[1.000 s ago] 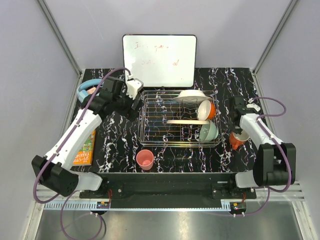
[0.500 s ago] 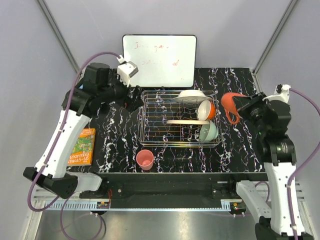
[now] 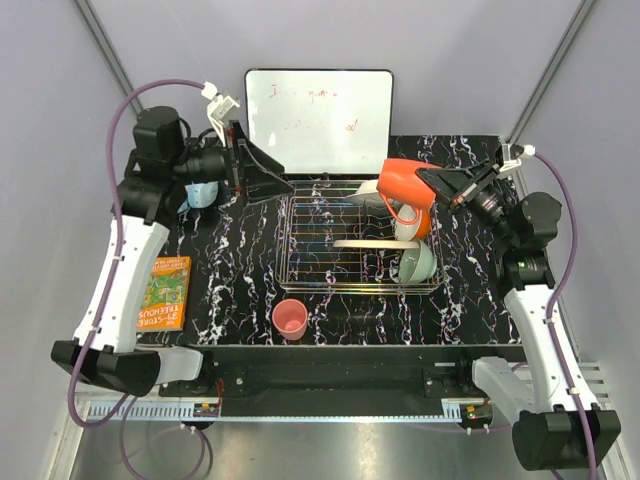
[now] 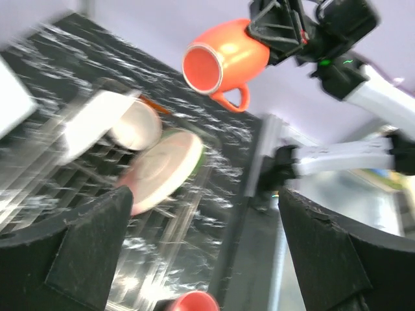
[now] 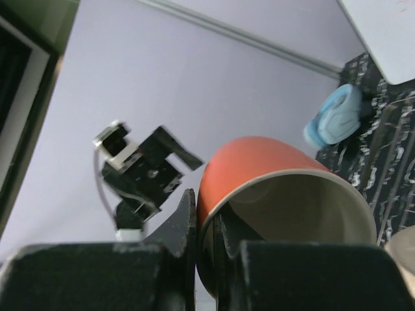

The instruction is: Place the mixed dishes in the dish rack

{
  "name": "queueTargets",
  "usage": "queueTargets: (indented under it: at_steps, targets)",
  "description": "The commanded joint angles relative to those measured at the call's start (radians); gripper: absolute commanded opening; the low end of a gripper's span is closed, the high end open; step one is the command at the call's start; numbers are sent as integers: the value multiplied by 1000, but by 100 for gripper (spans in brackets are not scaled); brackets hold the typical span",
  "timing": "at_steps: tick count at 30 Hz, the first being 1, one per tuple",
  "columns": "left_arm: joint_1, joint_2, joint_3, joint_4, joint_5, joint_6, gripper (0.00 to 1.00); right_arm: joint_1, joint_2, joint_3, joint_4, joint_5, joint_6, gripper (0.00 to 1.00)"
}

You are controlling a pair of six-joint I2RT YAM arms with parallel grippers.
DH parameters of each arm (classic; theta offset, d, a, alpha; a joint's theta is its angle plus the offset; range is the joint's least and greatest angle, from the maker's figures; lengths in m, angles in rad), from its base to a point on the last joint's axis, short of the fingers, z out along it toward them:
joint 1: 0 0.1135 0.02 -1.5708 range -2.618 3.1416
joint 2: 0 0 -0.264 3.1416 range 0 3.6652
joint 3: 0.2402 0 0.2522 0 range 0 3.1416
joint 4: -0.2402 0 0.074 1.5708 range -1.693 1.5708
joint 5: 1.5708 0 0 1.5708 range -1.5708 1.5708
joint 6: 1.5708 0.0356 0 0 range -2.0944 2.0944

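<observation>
Now right gripper (image 3: 432, 182), clamped on the mug (image 3: 405, 182) by its rim, holds it aloft over the rack's (image 3: 310, 270) far right corner; left gripper (image 3: 268, 174) hangs jaws apart, empty, off the rack's far left corner.

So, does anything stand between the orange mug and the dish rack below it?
Yes. The right gripper holds the orange mug above the dish rack's right end, where the white plate and orange bowl already stand. The rack's left half looks free.
</observation>
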Motion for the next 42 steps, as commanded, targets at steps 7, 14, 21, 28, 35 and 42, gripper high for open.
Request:
queueTargets:
  at_steps: [7, 14, 21, 28, 35, 42]
  targets:
    - [-35, 19, -228, 652, 193, -565, 99, 170, 48, 6, 356, -7, 134, 0]
    - [-62, 35, -259, 702, 183, -601, 99, 299, 134, 55, 353, 46, 75, 0]
    - [-90, 30, -335, 716, 166, -591, 96, 339, 196, 76, 371, 58, 71, 0]
    - [-91, 41, -348, 615, 137, -490, 96, 374, 243, 95, 400, 53, 80, 0]
    - [-102, 45, -369, 607, 121, -457, 95, 385, 248, 108, 403, 55, 84, 0]
    - [-105, 55, -369, 573, 100, -422, 95, 408, 266, 115, 422, 61, 94, 0]
